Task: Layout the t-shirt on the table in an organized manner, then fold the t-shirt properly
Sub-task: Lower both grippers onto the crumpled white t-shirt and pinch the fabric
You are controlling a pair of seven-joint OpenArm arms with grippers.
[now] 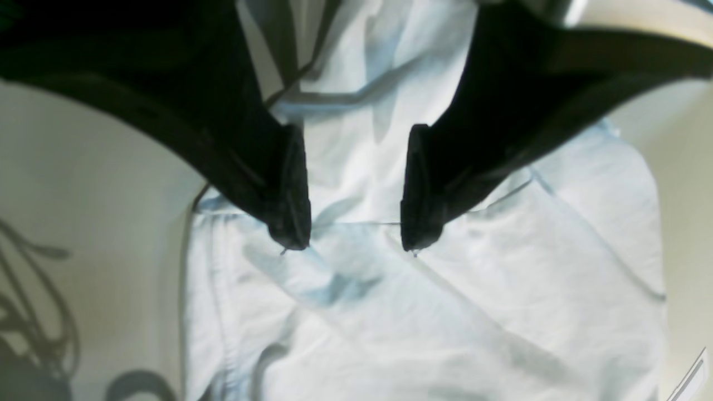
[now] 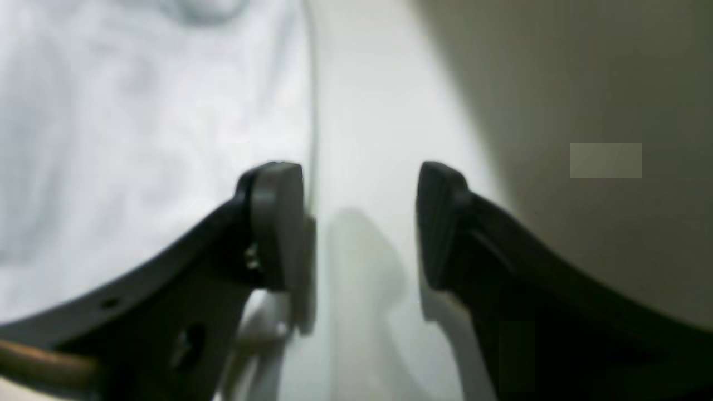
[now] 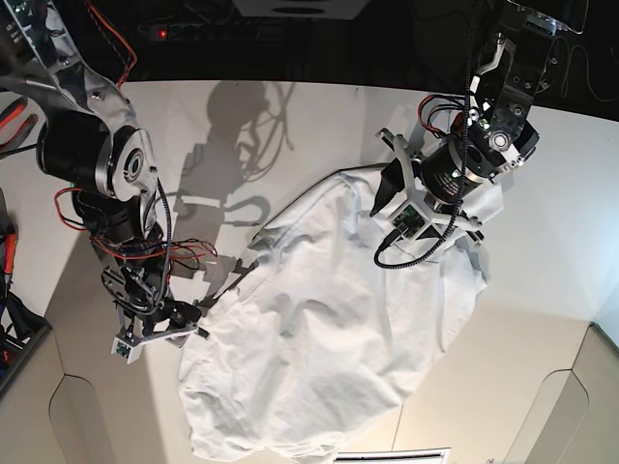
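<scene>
T-shirt: the t-shirt (image 3: 324, 338) is a large plain white garment lying crumpled on the table (image 3: 542, 319), spread from near the far middle of the table down to its near edge.
T-shirt look: wrinkled all over, with soft ridges and shallow hollows; it is bunched rather than flat, and its outline is uneven and rounded.
T-shirt detail: the left wrist view shows stitched seams and a folded hem line crossing the cloth (image 1: 501, 289), with layers overlapping one another.
Cloth: soft, thin, matte, faintly bluish in the wrist views.
Table: wide, flat, matte white to cream surface; it carries sharp shadows of the arms and cables toward its far edge.
Left gripper: the left gripper (image 1: 355, 234) hangs over the shirt's far part, toward the table's right side in the base view; its dark jaws stand spread apart, with cloth showing in the gap and nothing pinched.
Right gripper: the right gripper (image 2: 361, 223) sits low at the shirt's side edge, toward the table's left side in the base view; its jaws are spread, one over the cloth edge and one over bare table, holding nothing.
Gripper build: curved dark fingers (image 1: 289, 189) ending in flat pads.
</scene>
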